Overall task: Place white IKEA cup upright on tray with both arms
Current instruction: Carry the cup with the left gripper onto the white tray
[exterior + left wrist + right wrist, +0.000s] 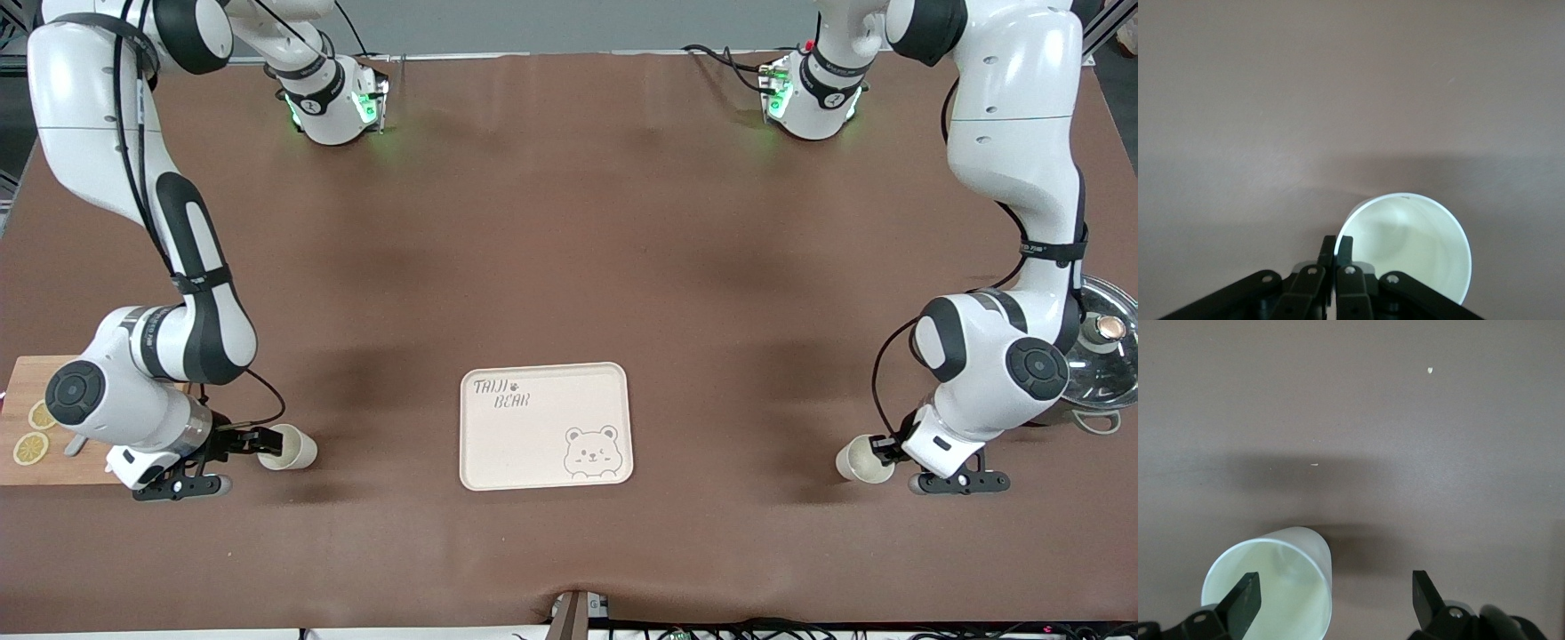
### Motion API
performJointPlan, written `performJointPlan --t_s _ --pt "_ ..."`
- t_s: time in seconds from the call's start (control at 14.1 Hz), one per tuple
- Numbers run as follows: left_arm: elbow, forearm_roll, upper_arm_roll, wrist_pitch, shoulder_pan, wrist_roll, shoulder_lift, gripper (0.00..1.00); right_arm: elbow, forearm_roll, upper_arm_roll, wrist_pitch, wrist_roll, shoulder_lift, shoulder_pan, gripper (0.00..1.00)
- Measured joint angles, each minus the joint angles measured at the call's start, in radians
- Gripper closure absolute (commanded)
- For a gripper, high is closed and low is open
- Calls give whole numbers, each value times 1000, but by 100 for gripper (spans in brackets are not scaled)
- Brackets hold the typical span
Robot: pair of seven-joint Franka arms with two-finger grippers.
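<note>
At 6 o'clock on the brown table [569,222] lies the tray [498,444], flat and cream-white with round corners, a low rim and a bear face; nothing is on it yet. Out at 8 o'clock, toward the right arm's end, a cup [289,447] stands upright. The right gripper [258,442] is down by it with its jaws spread wide, one finger inside the mouth and one well outside the wall. At 4 o'clock, toward the left arm's end, the other cup [864,460] is upright too, and the left gripper [886,448] has its jaws pinched tight on the rim. Both cups look smooth, thin, round and shiny, like plastic. I think a smooth rim could slip out of the pinch, and a round cup could tip and roll away if bumped. A tilted cup set down could tip over on the tray.
</note>
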Motion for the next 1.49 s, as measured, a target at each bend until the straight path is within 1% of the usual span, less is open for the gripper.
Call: performJointPlan --t_s 0.14,0.36,0.57,0.85,0.92,1.07,1.14,1.28,1.42,1.49 --pt "49 0 4 -77 -15 -12 -5 100 1 3 0 17 -1 18 0 0" --pt "116 10 6 -177 -45 -105 -14 100 2 12 1 21 -2 26 1 0" --pt "136 19 6 -221 -116 -265 -16 100 3 14 2 21 -2 26 1 0" --pt "148 22 12 -237 -226 -486 -16 100 3 15 3 21 -6 35 2 0" --pt "151 22 12 -238 -248 -536 -16 100 3 15 3 21 -6 38 3 18" --pt "162 22 13 -238 -289 -634 -16 100 3 15 3 22 -6 42 4 47" --pt "166 22 13 -239 -310 -678 -16 100 3 15 3 23 -6 43 4 57" --pt "172 22 13 -239 -354 -758 -15 100 3 15 4 23 -6 44 5 80" --pt "177 22 14 -240 -393 -834 -10 100 3 15 5 24 -7 44 5 95" --pt "182 23 16 -240 -412 -868 -3 100 3 15 5 24 -7 44 5 100"
